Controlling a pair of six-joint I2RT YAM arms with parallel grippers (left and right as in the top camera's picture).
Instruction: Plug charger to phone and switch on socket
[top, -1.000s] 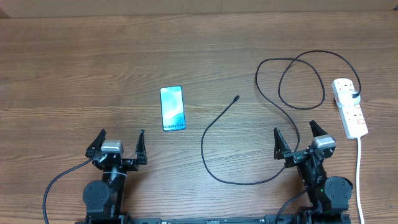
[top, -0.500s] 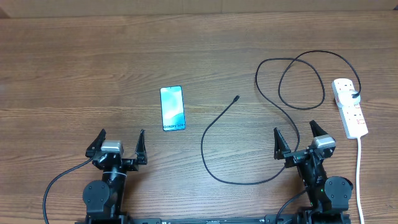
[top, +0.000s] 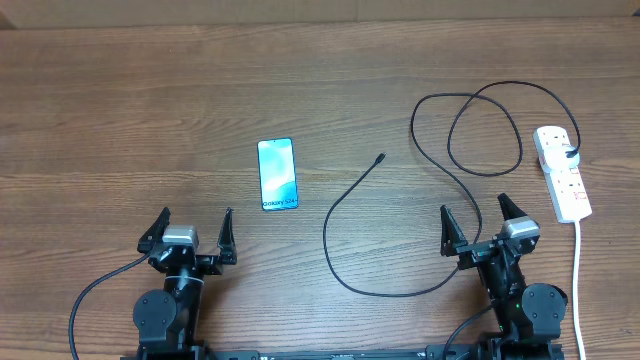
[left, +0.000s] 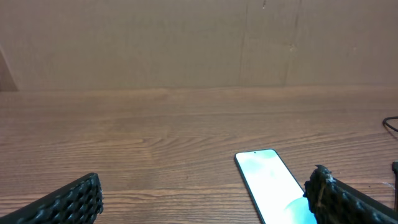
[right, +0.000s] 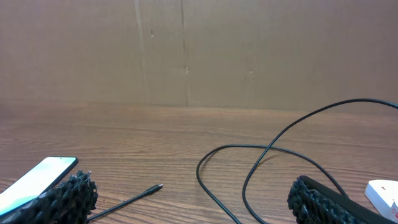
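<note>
The phone lies flat on the wooden table, blue screen up, left of centre; it also shows in the left wrist view and at the left edge of the right wrist view. The charger cable loops across the right half, its connector tip lying right of the phone and apart from it; the tip shows in the right wrist view. The socket strip lies at the far right with a white plug in it. My left gripper and right gripper are open and empty near the front edge.
The strip's white cord runs down toward the front edge at the right. A cardboard wall stands behind the table's far edge.
</note>
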